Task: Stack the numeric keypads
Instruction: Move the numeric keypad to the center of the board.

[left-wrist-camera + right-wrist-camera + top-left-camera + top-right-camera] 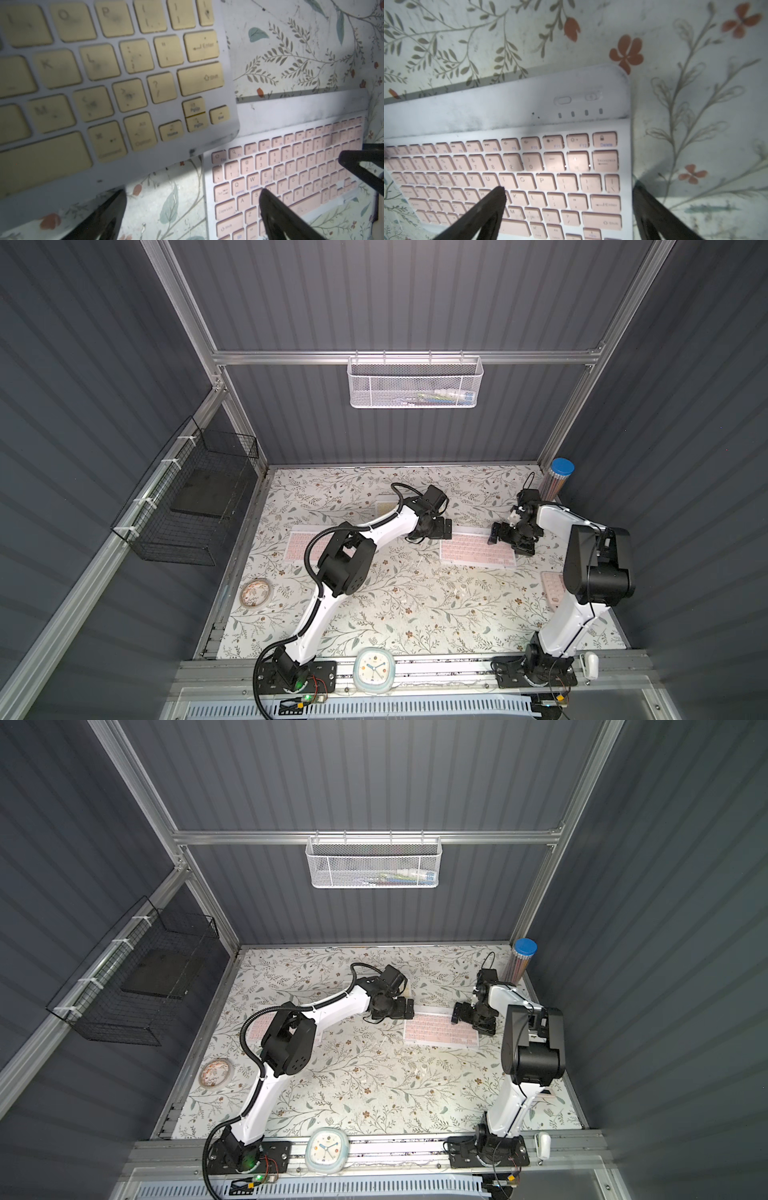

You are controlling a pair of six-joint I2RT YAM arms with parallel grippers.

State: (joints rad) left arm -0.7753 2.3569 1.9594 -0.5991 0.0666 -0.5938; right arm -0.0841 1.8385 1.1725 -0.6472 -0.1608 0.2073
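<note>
A pink-keyed keypad [478,553] [440,1032] lies flat right of centre on the floral table. My right gripper [496,537] [569,197] is open over its right short end. One of its fingers [494,201] is above the keys and the other lies past the edge. My left gripper [441,529] [192,205] is open at the keypad's left end, holding nothing. A yellow-keyed keypad [124,72] [384,506] sits just behind the left wrist, mostly hidden in both top views. Another pink keypad [297,547] [259,1029] lies at the left, partly under the left arm.
A pink calculator [552,589] lies by the right arm. A tape roll [255,593] sits at the front left and a clock [372,670] on the front rail. A blue-lidded tube [561,479] stands at the back right. A white mesh basket [415,381] and a black wire basket [187,497] hang on the walls.
</note>
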